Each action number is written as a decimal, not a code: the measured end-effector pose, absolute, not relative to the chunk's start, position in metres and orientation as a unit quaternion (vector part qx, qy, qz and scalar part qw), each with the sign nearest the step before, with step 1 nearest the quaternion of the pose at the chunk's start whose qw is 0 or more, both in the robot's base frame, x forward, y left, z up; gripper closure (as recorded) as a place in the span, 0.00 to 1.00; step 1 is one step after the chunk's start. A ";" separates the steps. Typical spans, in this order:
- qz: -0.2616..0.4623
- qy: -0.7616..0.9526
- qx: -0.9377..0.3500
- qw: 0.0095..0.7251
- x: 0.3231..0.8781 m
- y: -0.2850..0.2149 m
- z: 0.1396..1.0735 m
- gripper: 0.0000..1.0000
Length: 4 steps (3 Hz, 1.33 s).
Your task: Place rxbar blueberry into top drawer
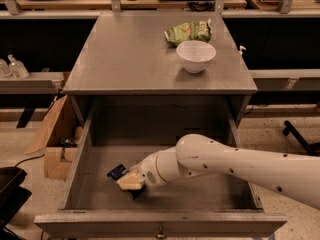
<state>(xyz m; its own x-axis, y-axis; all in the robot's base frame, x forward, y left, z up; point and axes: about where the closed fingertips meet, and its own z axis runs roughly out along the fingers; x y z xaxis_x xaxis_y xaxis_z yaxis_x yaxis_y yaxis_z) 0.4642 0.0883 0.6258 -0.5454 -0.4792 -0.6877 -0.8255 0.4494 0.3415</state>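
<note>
The hand (131,183) is reaching low inside the open top drawer (75,159), near its front left corner, releasing the rxbar blueberry (117,171), which is sticking out to the left close to the drawer floor. A white bowl (195,55) and a green chip bag (189,32) are sitting on the surface (130,54) above.

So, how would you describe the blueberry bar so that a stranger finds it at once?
Find the grey cabinet with its top drawer pulled open. Low inside it, near the left front, is the rxbar blueberry, at the tip of the robot's tool. It is the only dark, flat, small packet; the green chip bag and white bowl sit on the cabinet top.
</note>
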 end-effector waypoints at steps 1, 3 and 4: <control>0.338 0.811 -0.403 0.256 0.464 0.089 0.626 0.28; 0.339 0.811 -0.404 0.255 0.462 0.091 0.625 0.00; 0.339 0.811 -0.404 0.255 0.462 0.091 0.625 0.00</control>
